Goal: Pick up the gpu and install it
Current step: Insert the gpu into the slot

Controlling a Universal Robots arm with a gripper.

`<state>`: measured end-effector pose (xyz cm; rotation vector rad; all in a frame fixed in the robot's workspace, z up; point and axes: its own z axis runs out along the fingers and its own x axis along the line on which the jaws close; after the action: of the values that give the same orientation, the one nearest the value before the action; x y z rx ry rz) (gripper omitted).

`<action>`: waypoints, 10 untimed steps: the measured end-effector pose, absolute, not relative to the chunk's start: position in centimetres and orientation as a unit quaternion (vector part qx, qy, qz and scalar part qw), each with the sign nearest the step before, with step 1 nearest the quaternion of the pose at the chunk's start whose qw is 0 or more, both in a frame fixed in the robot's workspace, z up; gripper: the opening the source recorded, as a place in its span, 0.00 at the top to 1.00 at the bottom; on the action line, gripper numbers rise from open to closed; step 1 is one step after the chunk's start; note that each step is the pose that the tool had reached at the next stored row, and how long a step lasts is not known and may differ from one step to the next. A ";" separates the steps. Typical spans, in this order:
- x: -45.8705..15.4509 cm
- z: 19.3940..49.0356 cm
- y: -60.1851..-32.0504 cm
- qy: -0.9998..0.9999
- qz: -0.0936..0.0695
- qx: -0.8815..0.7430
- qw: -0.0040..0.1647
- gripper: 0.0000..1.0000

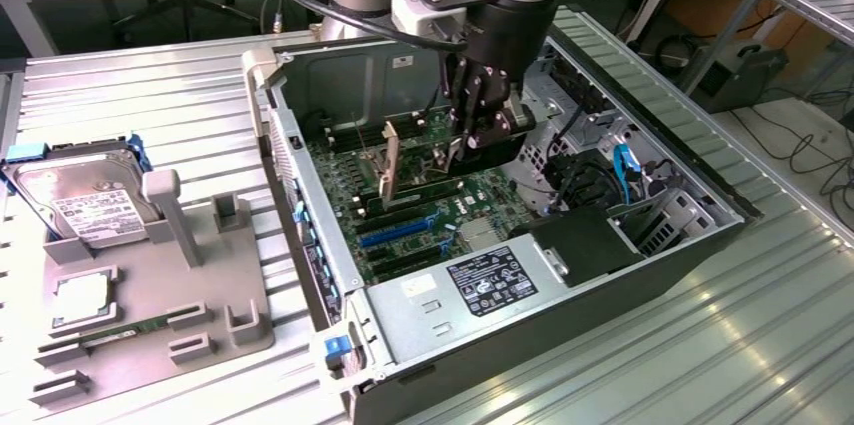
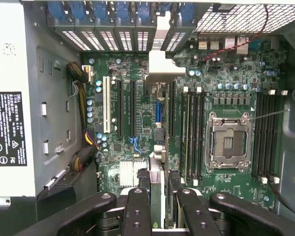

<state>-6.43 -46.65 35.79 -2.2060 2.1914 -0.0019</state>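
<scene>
The gpu stands on edge inside the open computer case, low over the green motherboard. My gripper reaches down from above and is shut on the card's upper edge. In the wrist view the gpu appears edge-on as a thin strip between the black fingers, with its silvery bracket at the far end by the case's rear slot covers. It lines up with the long expansion slots beside it. I cannot tell whether its lower edge touches a slot.
A power supply with a label sits at the case's near end. The bare CPU socket and memory slots lie beside the card. On the exterior view's left, a grey fixture holds a hard drive, a CPU chip and a memory stick.
</scene>
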 end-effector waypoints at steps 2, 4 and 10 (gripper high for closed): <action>-6.4 35.6 -46.7 0.705 -0.001 -0.709 0.016 0.74; -6.4 35.5 -46.7 0.705 -0.001 -0.709 0.016 0.74; -6.6 34.2 -46.7 0.705 -0.001 -0.709 0.016 0.74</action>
<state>-6.63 -46.70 34.24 -2.2066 2.1920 -0.0032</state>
